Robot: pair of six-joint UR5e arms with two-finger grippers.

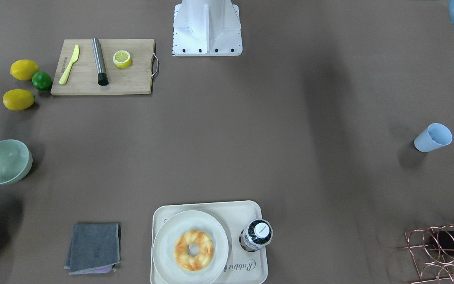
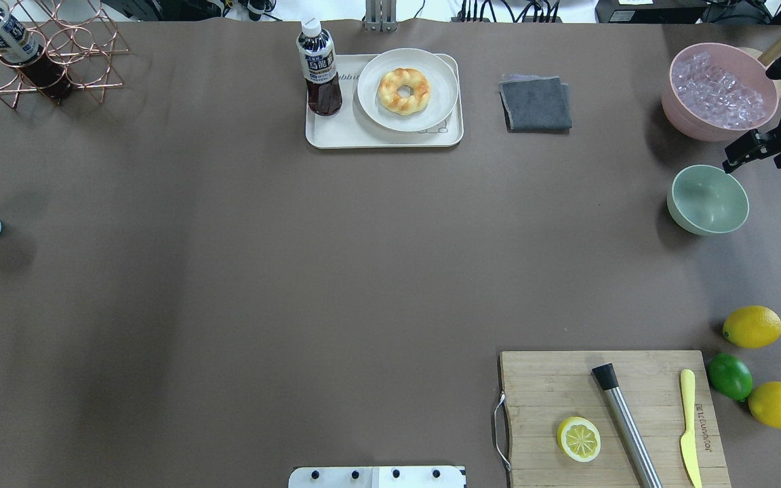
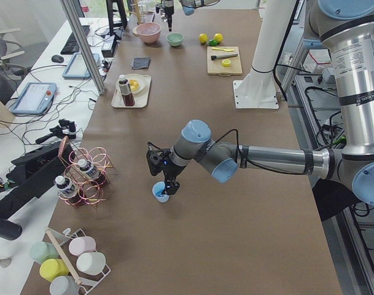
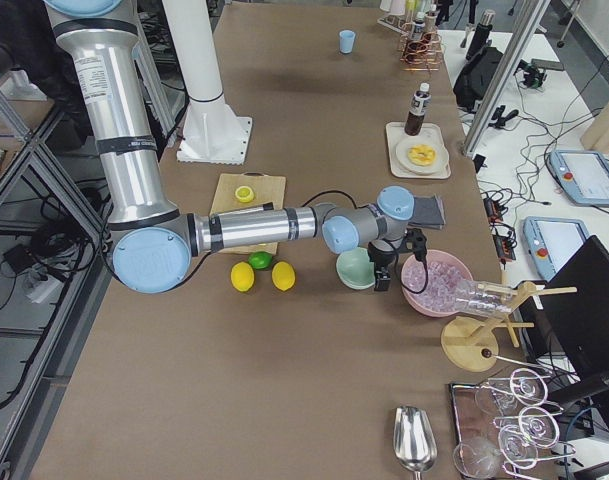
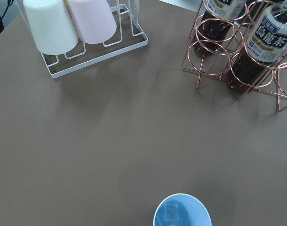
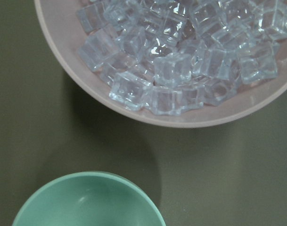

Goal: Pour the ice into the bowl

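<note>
The mint-green bowl [image 2: 708, 200] stands empty at the table's right end; it also shows in the right wrist view [image 6: 86, 202]. Just behind it, a pink tub [image 2: 676, 108] holds many clear ice cubes [image 6: 171, 66]. My right gripper [image 2: 755, 163] hangs open and empty over the gap between bowl and tub. At the other end, a light blue cup [image 5: 182, 211] holds what looks like a clear ice cube [image 5: 170, 212]. My left gripper [image 3: 168, 183] is right above this cup [image 3: 161, 192]. It is open.
Two lemons [image 2: 752, 326] and a lime [image 2: 729, 376] lie beside a cutting board [image 2: 553, 386] with a half lemon, a steel muddler and a yellow knife. A grey cloth [image 2: 535, 103], a tray [image 2: 336, 132] with doughnut and bottle, and a copper bottle rack [image 2: 31, 54] line the far edge.
</note>
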